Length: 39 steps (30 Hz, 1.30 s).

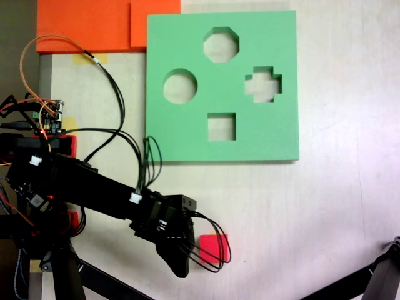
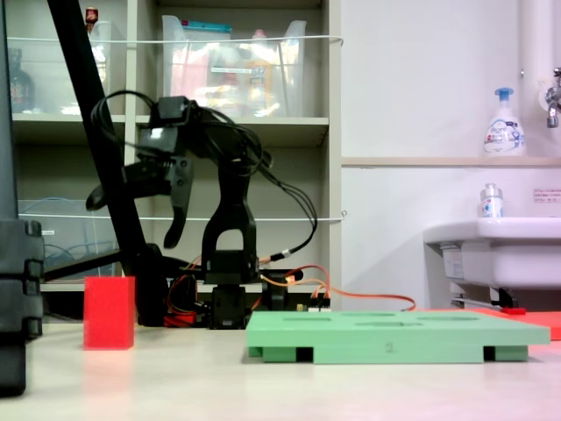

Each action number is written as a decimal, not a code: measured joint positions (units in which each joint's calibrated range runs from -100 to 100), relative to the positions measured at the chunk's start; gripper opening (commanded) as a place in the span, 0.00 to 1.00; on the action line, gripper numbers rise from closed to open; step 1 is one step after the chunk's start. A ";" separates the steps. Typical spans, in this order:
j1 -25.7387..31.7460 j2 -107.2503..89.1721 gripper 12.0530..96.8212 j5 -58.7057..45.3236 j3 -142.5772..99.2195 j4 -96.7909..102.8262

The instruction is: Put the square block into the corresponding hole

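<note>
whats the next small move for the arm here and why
Probably move the gripper forward over the small red foam cube, then lower it. The side-on fixed view shows the open jaws hanging above and behind the cube, which stands untouched on the table, apart from the green foam board.

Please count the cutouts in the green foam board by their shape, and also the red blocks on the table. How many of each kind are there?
Cutouts in the green foam board:
Octagonal cutout: 1
Round cutout: 1
Cross-shaped cutout: 1
Square cutout: 1
Red block, on the table near the gripper: 1
Total: 4 cutouts and 1 block, 5 in all.
</note>
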 measured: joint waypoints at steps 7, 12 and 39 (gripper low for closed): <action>-0.29 18.19 0.80 -0.10 6.96 0.00; -0.49 27.36 0.80 -0.10 9.21 0.00; -1.61 39.12 0.36 -1.32 11.27 1.66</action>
